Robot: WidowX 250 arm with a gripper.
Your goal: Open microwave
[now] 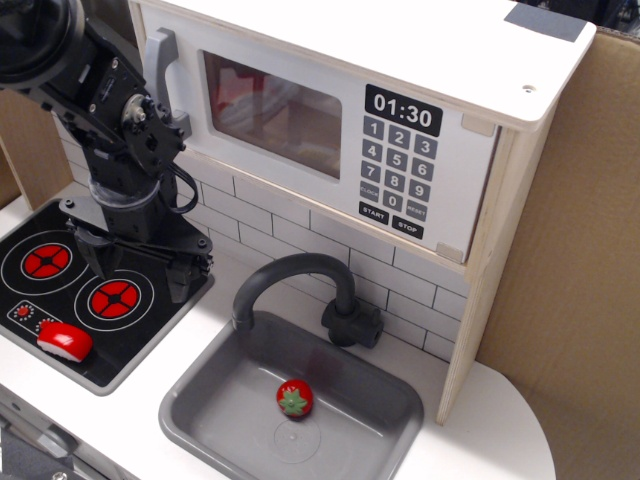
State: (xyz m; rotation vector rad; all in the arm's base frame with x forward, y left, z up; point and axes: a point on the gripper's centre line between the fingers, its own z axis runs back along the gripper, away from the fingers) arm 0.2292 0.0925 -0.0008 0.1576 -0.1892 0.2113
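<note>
1. While its black fingers point down over the toy stovetop (pixel 100 300), the gripper (pixel 135 268) stands spread, jaws apart and holding nothing, both fingertips near the right burner.

2. Above the fingers, the black arm (pixel 110 120) rises toward the upper left corner, its wrist and cables passing in front of the white tiled backsplash (pixel 300 235).

3. Up and to the right of the arm, the microwave (pixel 330 110) sits on the wooden shelf above the backsplash; its long axis runs left to right across the frame, sloping slightly down toward the right, and its front faces the camera.

4. At the microwave's left edge, the grey bar handle (pixel 162 75) stands vertical, just beside the arm's upper joint; whether they touch cannot be told.

5. Right of the handle, the door lies flush and shut, with the clear window (pixel 270 112), then the black clock panel (pixel 403 110) reading 01:30 over grey number keys (pixel 398 160).

6. On the stovetop's front left corner rests a red-and-white toy food piece (pixel 65 342), well apart from the fingers.

7. Right of the stovetop, the grey sink (pixel 200 400) holds a red strawberry (pixel 294 398), beneath a curved black faucet (pixel 300 285).
</note>
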